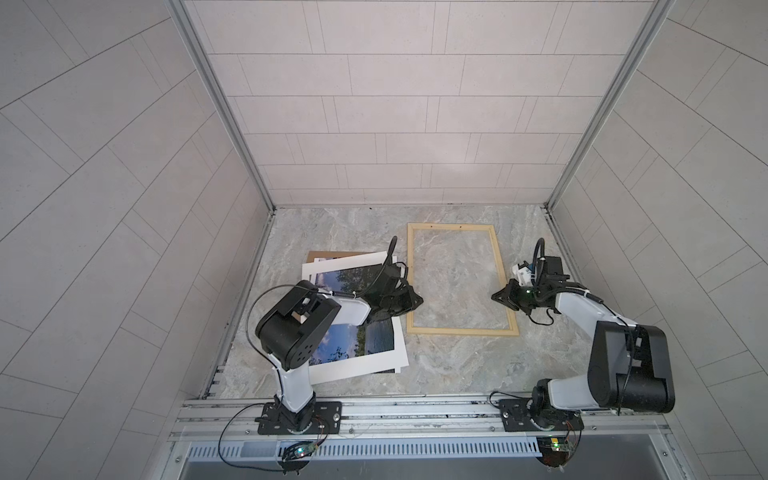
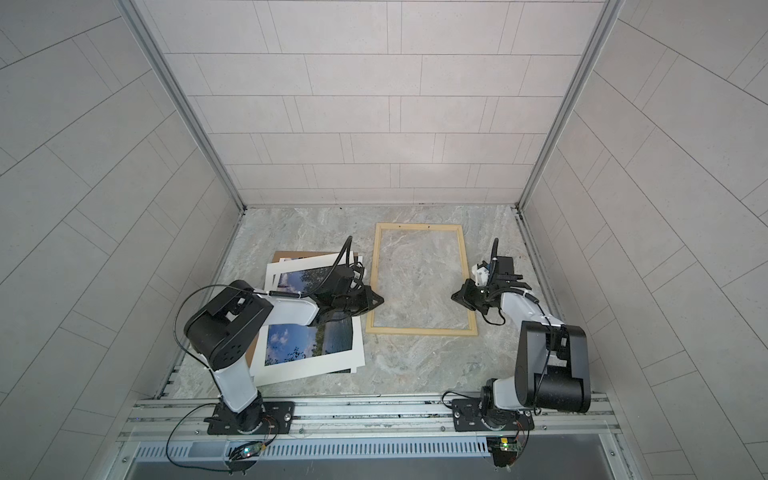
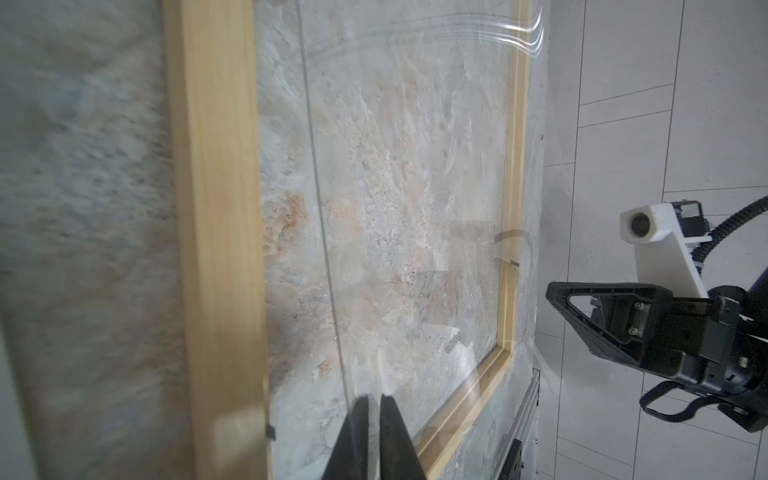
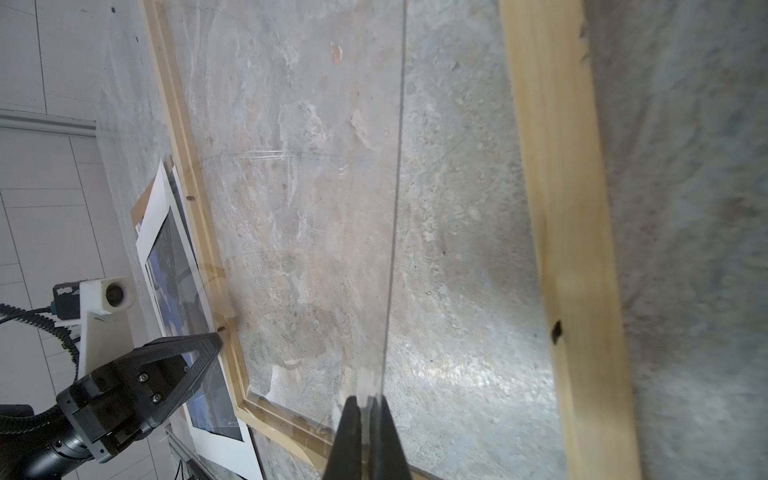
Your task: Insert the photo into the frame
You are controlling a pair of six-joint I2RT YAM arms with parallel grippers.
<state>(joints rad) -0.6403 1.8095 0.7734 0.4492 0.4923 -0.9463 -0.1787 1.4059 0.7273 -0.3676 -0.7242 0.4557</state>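
We see the left hand (image 1: 417,300) and right hand (image 1: 495,296) each pinched on a clear sheet (image 4: 393,208) over the frame (image 1: 457,331), the photo (image 1: 368,332) just left of it on a brown board (image 1: 332,254), beneath the left arm (image 1: 299,324), bare desk (image 1: 457,365) nearer.

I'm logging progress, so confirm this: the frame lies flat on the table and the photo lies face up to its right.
Wrong side. The photo lies left of the frame, not right; both top views show it. The rest stands: the frame lies flat on the table, the photo face up.
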